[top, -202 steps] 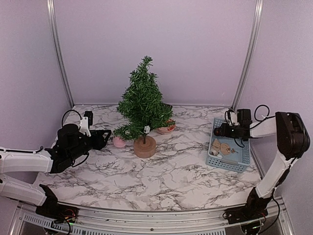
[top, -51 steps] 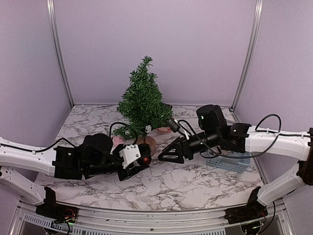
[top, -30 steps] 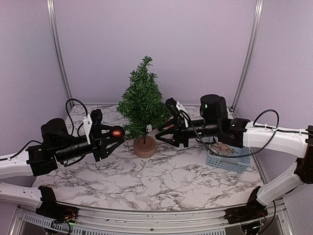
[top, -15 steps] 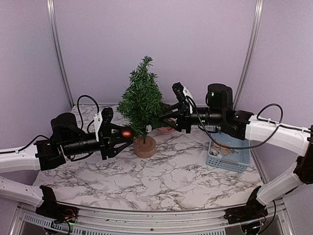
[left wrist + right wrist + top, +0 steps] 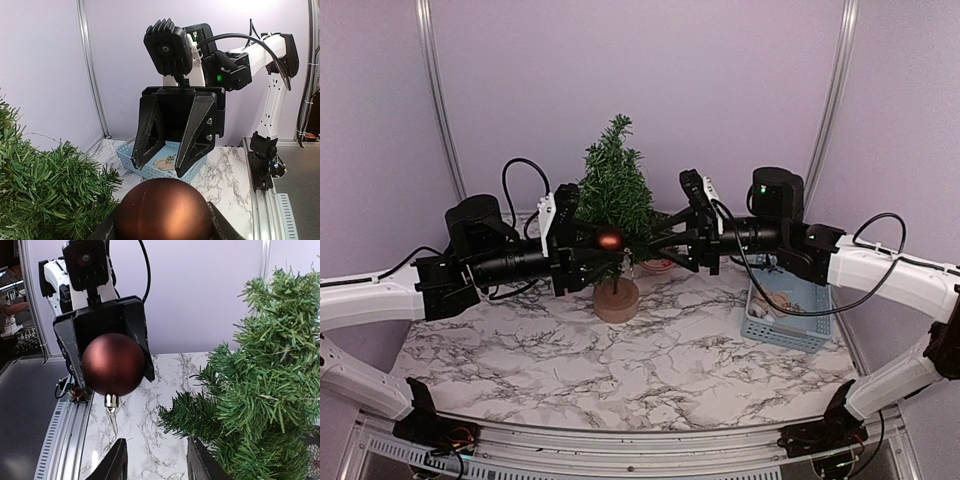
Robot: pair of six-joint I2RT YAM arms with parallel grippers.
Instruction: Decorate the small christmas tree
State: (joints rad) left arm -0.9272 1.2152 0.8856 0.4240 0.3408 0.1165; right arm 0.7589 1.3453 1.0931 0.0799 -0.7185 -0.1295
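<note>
Presently the tree point(image 5: 615, 195) stands upright on the desk point(image 5: 670, 370), with an arm on either side. The left pincer point(image 5: 603, 245) is clamped on a dark red ball point(image 5: 610, 239). It holds the ball just in front of the tree's lower branches, clear of them, with cap and hanger pointing down, presumably to present the hanger for hooking. The right pincer point(image 5: 670, 238), just right of the tree, is partly open and empty. It faces the ball, apparently ready to take the hanger or steady a branch. A basket point(image 5: 788, 318) farther right of the tree holds more trinkets. The ball is not yet hung.
</note>
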